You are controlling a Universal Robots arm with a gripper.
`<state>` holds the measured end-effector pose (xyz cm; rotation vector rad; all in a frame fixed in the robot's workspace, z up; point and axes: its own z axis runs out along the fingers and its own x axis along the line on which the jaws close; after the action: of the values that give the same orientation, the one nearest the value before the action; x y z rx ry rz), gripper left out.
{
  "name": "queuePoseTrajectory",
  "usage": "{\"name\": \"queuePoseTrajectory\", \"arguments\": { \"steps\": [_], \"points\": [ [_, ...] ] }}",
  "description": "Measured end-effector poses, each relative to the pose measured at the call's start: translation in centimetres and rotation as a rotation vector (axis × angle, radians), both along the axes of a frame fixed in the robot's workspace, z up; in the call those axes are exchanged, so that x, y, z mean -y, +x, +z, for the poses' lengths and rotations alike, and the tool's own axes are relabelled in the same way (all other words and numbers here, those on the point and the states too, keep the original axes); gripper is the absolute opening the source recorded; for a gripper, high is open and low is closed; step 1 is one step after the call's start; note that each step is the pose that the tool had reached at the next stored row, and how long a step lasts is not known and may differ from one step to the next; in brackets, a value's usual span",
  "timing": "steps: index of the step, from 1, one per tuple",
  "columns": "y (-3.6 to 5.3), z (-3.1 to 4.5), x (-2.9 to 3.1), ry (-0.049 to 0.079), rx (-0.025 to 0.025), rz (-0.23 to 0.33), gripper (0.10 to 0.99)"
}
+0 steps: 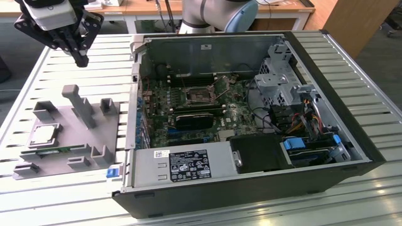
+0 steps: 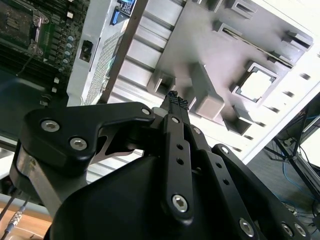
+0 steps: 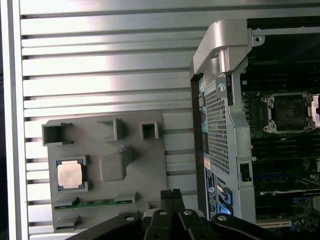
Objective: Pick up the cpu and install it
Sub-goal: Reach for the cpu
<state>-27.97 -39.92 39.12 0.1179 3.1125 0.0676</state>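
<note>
The cpu is a small silver square lying flat in a recess of the grey holder on the table, at the exterior view's left. Both wrist views show the cpu in that recess. My gripper hangs in the air beyond the holder, well above and apart from the chip. Its fingers are shut with nothing between them, tips together in both wrist views. The motherboard's socket lies open inside the computer case.
A green memory stick lies in a slot of the holder near the cpu. Upright grey posts rise from the holder. The case's metal side wall stands between holder and motherboard. The table is slatted aluminium.
</note>
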Motion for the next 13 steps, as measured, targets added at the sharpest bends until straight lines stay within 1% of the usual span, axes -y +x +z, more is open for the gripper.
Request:
{"name": "queuePoseTrajectory", "arguments": {
  "steps": [13],
  "points": [
    [-0.55,-0.02,0.0,0.0,0.0,0.0,0.106]
  ]
}}
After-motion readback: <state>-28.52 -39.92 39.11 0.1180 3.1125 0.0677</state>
